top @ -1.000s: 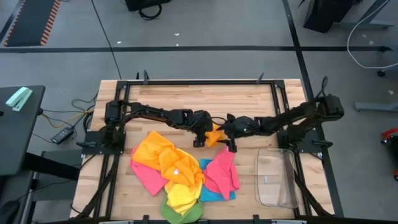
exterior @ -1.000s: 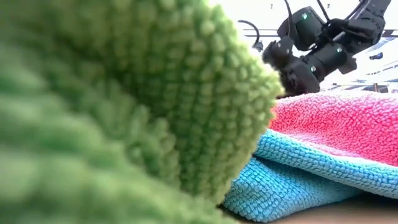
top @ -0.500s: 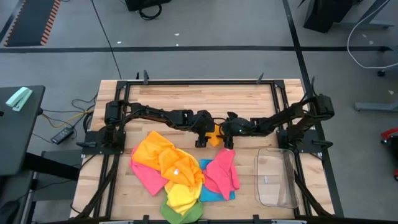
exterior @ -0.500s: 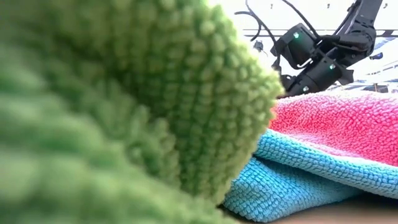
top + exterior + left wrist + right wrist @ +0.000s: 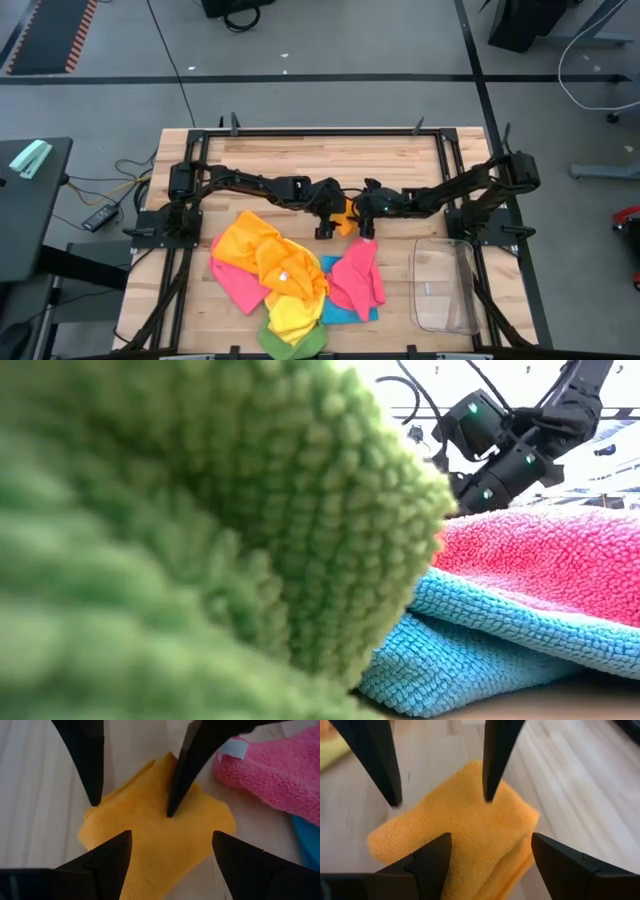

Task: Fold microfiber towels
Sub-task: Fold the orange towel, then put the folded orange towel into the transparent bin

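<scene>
— So, where are my two grippers?

— I have both at the middle of the table. The left gripper and the right gripper face each other over a small folded orange towel, just above it. On each one the fingers stand apart and hold nothing.

— And the other towels?

— I see them in a loose pile nearer than the grippers: orange, yellow, pink, blue and green cloths, overlapping. A pink towel lies just beside the folded one. The clear bin stands at the right of the pile.
</scene>
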{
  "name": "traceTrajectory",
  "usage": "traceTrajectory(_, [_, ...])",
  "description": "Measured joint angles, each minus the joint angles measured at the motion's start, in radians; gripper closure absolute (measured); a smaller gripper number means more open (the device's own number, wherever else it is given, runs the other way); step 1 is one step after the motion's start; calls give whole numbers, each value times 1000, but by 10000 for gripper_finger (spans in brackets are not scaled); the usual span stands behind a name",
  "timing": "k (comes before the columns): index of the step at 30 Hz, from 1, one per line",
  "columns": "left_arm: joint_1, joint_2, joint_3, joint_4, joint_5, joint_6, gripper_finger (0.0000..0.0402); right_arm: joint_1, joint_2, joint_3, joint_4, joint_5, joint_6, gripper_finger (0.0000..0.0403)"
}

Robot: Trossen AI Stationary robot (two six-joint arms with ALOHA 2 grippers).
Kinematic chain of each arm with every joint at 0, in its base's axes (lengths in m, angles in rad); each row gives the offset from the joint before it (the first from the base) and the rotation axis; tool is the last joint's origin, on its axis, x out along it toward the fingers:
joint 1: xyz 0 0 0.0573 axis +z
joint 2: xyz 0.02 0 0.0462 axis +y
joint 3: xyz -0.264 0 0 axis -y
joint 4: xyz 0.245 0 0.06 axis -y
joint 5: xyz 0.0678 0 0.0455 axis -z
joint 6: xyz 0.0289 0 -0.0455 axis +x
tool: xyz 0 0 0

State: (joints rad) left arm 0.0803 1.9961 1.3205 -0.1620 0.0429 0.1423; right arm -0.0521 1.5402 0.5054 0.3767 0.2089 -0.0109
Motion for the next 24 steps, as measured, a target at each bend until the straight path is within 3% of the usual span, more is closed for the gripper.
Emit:
traceTrajectory(11, [2,0,0,63,-5,-39,116,65,-147,197,-519,-5,90,118])
traceTrajectory(18, [-2,1,0,58,-5,-53,116,118,-160,433,-997,-80,197,118])
traceTrajectory(24, [-4,1,0,44,-5,-55,116,172,-164,547,-1276,-148,218,118])
